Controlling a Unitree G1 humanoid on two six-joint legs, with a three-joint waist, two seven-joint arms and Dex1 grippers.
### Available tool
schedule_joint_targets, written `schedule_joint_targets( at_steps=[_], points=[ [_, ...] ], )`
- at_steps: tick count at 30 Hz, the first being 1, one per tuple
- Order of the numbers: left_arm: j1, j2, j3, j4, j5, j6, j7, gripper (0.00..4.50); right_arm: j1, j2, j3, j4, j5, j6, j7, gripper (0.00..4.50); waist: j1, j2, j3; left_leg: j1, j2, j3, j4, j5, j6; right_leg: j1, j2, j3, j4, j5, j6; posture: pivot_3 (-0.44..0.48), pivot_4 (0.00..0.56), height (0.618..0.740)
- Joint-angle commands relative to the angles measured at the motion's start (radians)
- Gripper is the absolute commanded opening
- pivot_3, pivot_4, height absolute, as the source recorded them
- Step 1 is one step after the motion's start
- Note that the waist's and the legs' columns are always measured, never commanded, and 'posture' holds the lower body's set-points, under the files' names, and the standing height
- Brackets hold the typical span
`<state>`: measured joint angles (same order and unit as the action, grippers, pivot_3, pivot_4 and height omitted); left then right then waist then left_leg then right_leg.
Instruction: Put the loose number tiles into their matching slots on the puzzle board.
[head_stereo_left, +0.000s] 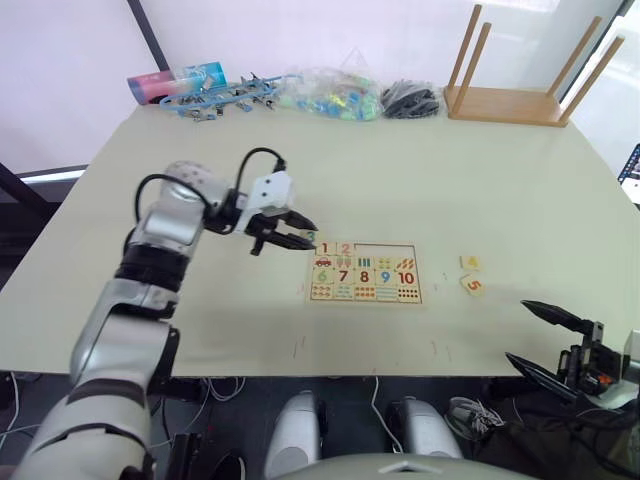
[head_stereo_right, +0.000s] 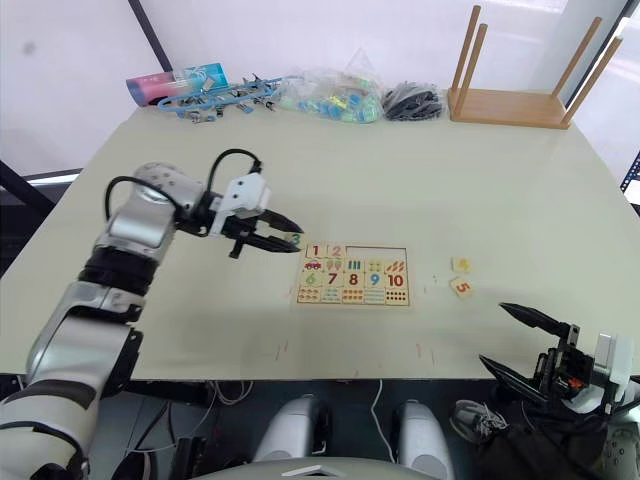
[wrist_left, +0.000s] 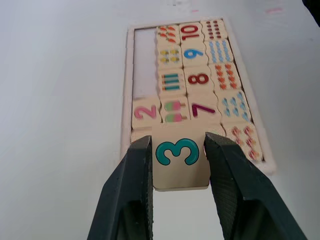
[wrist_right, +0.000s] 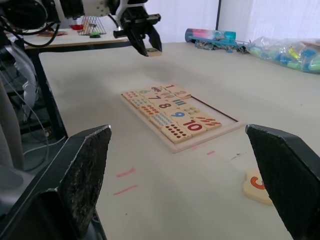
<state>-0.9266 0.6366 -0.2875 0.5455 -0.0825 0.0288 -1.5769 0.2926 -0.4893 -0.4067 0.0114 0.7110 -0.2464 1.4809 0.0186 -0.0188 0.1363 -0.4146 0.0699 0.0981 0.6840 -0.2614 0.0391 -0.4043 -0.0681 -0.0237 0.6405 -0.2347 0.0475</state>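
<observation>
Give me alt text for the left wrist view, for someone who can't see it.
The left gripper holds the green 3 tile between its two black fingers, just short of the puzzle board. On the board, the 2 tile sits in its row, with empty slots beyond it.

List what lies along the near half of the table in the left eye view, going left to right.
left gripper shut on the 3 tile → puzzle board → 4 tile and 5 tile, almost level across → right gripper, open at the table's near edge.
</observation>
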Motion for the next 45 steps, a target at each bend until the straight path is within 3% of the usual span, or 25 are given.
schedule_joint_targets(
  at_steps=[1,11,19,29,45],
  points=[
    [-0.066,-0.056,-0.033,0.081,0.05,-0.043,0.015,1.03,0.009,0.004,-0.018,-0.044,0.017,-0.018,-0.019,4.5,-0.003,0.0,0.0,0.0,0.0,0.0,0.0,0.0,0.0,0.0,0.0,0.0,0.0,0.0,0.0,0.0,0.15,0.738],
    [-0.198,-0.23,-0.066,0.397,0.17,-0.195,0.144,1.03,0.015,0.009,-0.018,-0.085,0.023,-0.014,-0.054,4.5,-0.004,-0.002,0.001,0.0,0.0,-0.001,0.0,0.0,0.0,-0.001,0.005,0.007,0.0,0.0,0.0,0.0,0.15,0.738],
    [-0.242,-0.33,-0.064,0.521,0.219,-0.228,0.213,1.03,0.029,0.023,-0.016,-0.103,0.02,-0.022,-0.073,4.5,-0.003,-0.004,0.003,-0.001,-0.001,-0.001,0.0,0.0,0.0,-0.001,0.005,0.009,0.0,0.0,0.0,0.0,0.15,0.738],
    [-0.257,-0.376,-0.059,0.572,0.249,-0.24,0.227,1.03,0.054,0.03,-0.019,-0.11,0.02,-0.036,-0.086,4.5,-0.003,-0.004,0.003,-0.001,-0.001,-0.002,0.0,0.0,0.001,-0.001,0.005,0.009,0.0,0.0,0.0,0.0,0.15,0.738],
    [-0.257,-0.367,-0.052,0.595,0.274,-0.249,0.246,1.03,0.058,0.026,-0.016,-0.101,0.021,-0.048,-0.085,4.5,-0.004,-0.004,0.003,-0.001,-0.001,-0.002,0.0,0.0,0.001,-0.001,0.006,0.009,0.0,0.0,0.0,0.0,0.15,0.738]
  ],
)
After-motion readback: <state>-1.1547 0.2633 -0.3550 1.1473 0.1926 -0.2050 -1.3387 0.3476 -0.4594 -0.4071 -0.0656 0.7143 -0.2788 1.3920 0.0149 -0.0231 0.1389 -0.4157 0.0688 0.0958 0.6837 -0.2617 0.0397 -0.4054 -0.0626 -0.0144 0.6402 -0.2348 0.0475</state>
